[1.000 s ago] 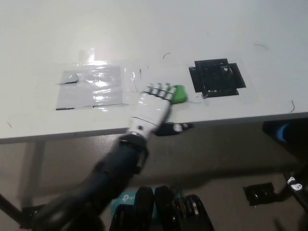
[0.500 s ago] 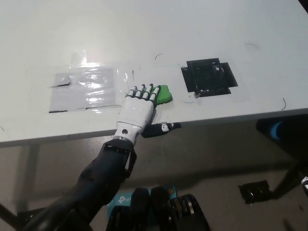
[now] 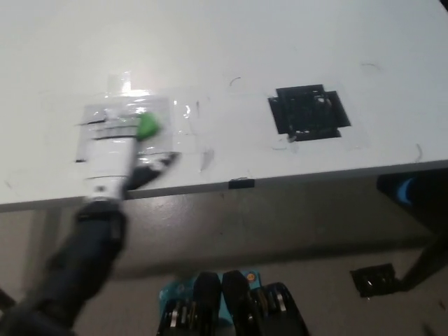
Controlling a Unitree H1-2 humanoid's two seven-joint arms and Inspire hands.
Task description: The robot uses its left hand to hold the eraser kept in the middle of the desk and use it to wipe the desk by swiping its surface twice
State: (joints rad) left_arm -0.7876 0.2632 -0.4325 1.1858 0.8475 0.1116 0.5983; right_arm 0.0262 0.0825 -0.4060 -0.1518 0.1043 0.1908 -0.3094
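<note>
A white tabletop (image 3: 231,49) fills the upper part of the head view, its front edge running across the middle, with grey floor below. The fingers (image 3: 119,129) of the white left hand (image 3: 112,150) are motion-blurred, so whether they are curled or flat cannot be told for sure, but they lie over a green eraser (image 3: 148,126) that shows at their right side, pressed down on the tabletop. The hand and eraser sit near the front edge toward the left end, on top of a glossy clear plastic sheet (image 3: 178,115) taped flat to the surface. The dark forearm (image 3: 77,259) drops from the hand past the front edge toward the lower left. Well to the right, a black taped square (image 3: 308,110) lies on the tabletop, apart from the sheet. A small dark clip-like piece (image 3: 241,183) sits on the front edge between them. The right hand is not visible.
</note>
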